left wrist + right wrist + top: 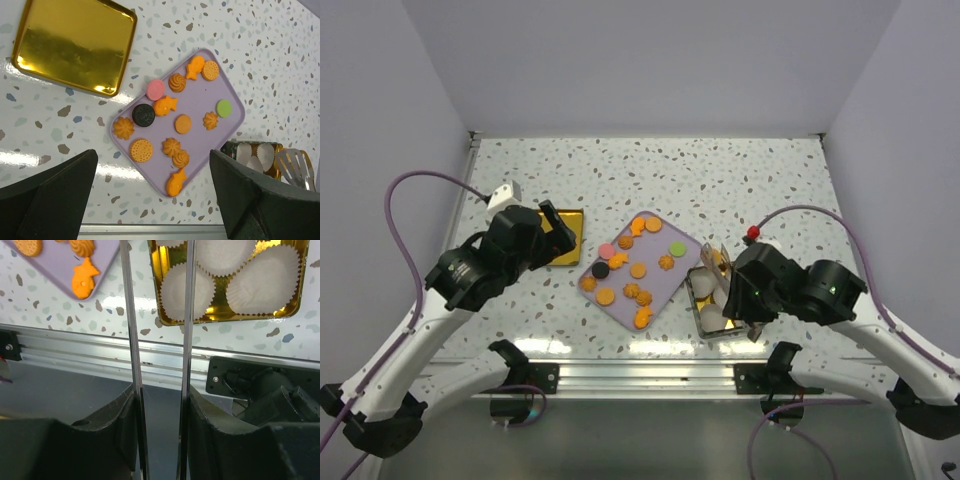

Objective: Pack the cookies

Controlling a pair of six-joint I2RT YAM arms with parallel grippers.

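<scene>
The gold tin (75,45) and tongs (129,340) are shiny metal. The purple tray (197,97) is dull plastic. The cups (260,280) are crinkly paper. The cookies (177,82) look bumpy.

Small orange biscuits (183,123) are scattered flat on a lilac tray (200,97), a pink one (155,88) at eleven o'clock, a green one (224,108) at three.

Left arm (420,320): bent inward from its base, wrist to the left of the purple tray (660,280). Left gripper (555,235) points toward the tray's left edge. In the wrist view its fingers (60,195) stand wide apart with nothing between them. Right arm (880,310): bent inward, wrist to the right of the tray. Right gripper (720,275) lies just beside the tray's right edge, fingers (120,415) clamped on the two blades of metal tongs (131,315).
</scene>
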